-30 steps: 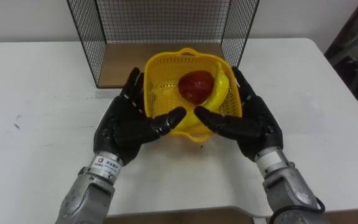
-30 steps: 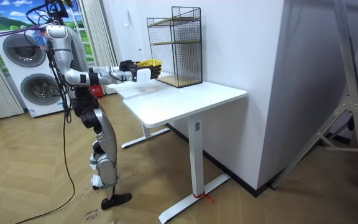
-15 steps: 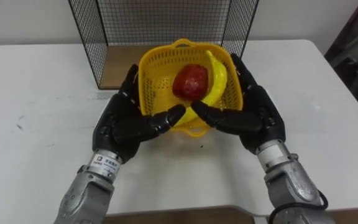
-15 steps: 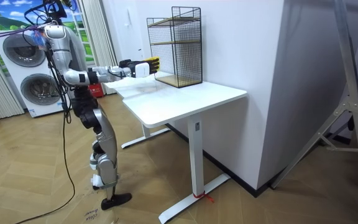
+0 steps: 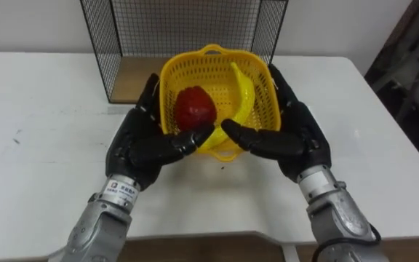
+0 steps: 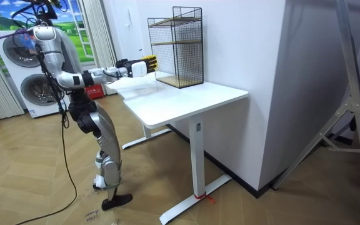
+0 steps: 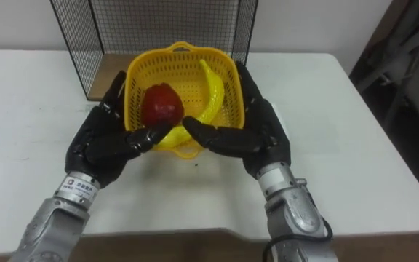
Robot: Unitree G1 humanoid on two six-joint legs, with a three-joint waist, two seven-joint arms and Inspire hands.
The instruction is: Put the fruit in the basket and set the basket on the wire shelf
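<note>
The left hand (image 5: pixel 140 142) and right hand (image 5: pixel 289 135) are clasping the yellow basket (image 5: pixel 211 51) between them, curling round its sides. The red fruit (image 5: pixel 195 108) and banana (image 5: pixel 244 94) are lying inside, between the palms. The wire shelf (image 5: pixel 188 22) is standing just beyond both hands.

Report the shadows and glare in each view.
Left eye view: a faint, soft shadow lies on the white table beneath the yellow plastic basket; small highlights gleam on the round red fruit and on the black left hand and right hand holding the basket. Room view: soft, even light; the black wire shelf throws no strong shadow on the white wall.
</note>
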